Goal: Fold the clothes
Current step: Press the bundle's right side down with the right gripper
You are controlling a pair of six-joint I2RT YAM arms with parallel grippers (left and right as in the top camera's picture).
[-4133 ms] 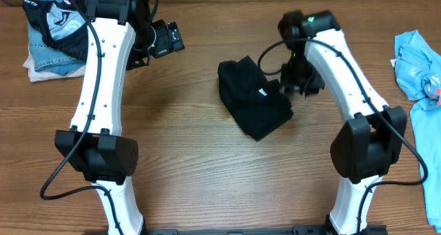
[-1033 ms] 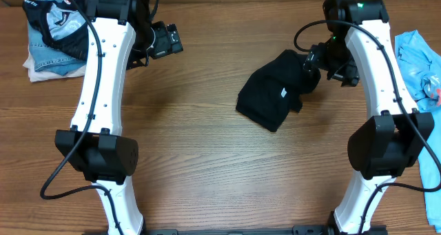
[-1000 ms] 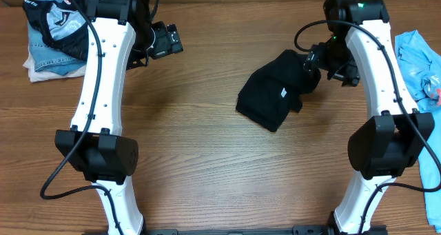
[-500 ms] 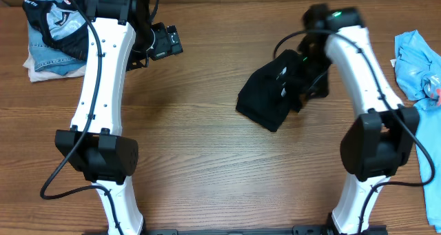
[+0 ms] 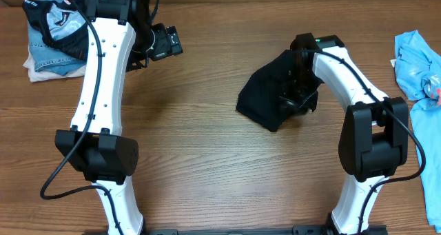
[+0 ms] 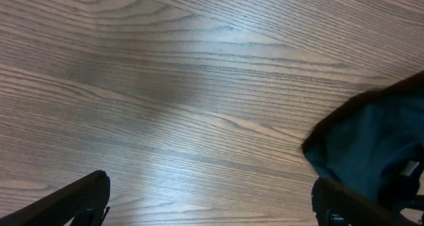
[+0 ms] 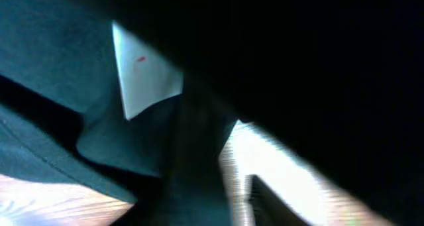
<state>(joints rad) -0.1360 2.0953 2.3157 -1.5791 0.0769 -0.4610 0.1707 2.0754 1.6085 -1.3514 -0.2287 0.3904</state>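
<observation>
Plainly, the right jaws are buried in the black T-shirt. Dark cloth fills the right wrist view, so I cannot tell whether they are apart or clamped on a fold; only the white neck label shows close by. The left jaws stand wide apart over bare bench, holding nothing, well away from the shirt. The shirt lies crumpled mid-bench, under the right arm. The step in hand looks like taking hold of an edge; next the shirt needs pulling out flat, probably with the left arm's help. No basket or bin is in view. A mixed pile of denim, white and patterned garments lies at the far left corner, and a light blue garment lies at the right edge.
</observation>
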